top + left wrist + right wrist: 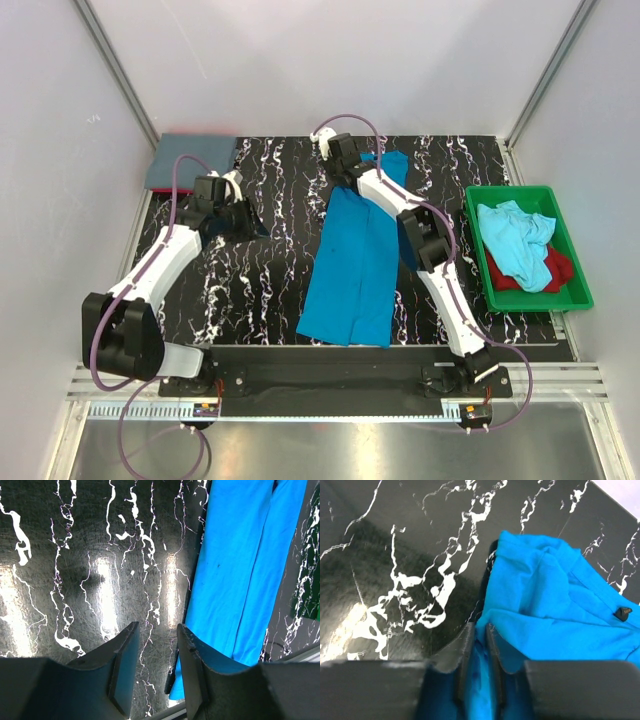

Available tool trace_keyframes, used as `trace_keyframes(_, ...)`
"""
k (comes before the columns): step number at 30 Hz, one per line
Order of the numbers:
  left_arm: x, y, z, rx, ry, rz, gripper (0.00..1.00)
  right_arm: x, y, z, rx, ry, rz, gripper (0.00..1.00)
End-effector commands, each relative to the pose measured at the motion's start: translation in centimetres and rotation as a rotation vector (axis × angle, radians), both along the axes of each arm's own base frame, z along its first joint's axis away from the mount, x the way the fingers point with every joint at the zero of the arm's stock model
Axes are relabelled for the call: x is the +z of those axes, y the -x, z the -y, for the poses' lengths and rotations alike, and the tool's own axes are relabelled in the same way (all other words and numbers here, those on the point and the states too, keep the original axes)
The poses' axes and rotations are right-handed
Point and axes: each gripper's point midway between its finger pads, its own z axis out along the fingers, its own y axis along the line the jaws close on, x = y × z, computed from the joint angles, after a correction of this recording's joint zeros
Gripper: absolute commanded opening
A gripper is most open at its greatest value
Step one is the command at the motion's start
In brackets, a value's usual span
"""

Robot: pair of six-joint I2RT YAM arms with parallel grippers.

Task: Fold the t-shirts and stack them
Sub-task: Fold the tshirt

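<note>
The bright turquoise-blue t-shirt (352,262) lies in a long folded strip down the middle of the black marbled table. My right gripper (340,158) is at its far end and is shut on a fold of this shirt (540,605), cloth pinched between the fingers. My left gripper (240,215) is open and empty over bare table left of the shirt, whose edge shows in the left wrist view (240,575). A folded slate grey-blue t-shirt (190,160) lies at the far left corner. Light aqua (518,242) and red (550,272) t-shirts lie crumpled in the tray.
A green plastic tray (575,290) stands at the right edge of the table. White walls and metal frame posts enclose the table at the back and sides. The arm bases and a rail run along the near edge.
</note>
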Motion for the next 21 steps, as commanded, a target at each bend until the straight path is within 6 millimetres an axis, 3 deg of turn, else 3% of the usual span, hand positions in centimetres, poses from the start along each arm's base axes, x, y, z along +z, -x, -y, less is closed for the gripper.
trace_keyframes(1,0.4,-0.4,0.4,-0.020,0.034,0.024,0.40,3.0,-1.2,-0.9,-0.027,0.005,0.091,0.13)
trace_keyframes(3,0.6,-0.6,0.3,-0.017,0.038,0.029,0.40,4.0,-1.5,-0.6,-0.056,0.013,0.115,0.00)
trace_keyframes(12,0.4,-0.5,0.5,-0.023,0.060,0.017,0.40,10.8,-1.1,-1.6,-0.058,-0.093,0.185,0.01)
trace_keyframes(21,0.4,-0.5,0.3,-0.020,0.066,0.016,0.41,13.7,-0.4,-3.1,-0.044,-0.236,0.167,0.00)
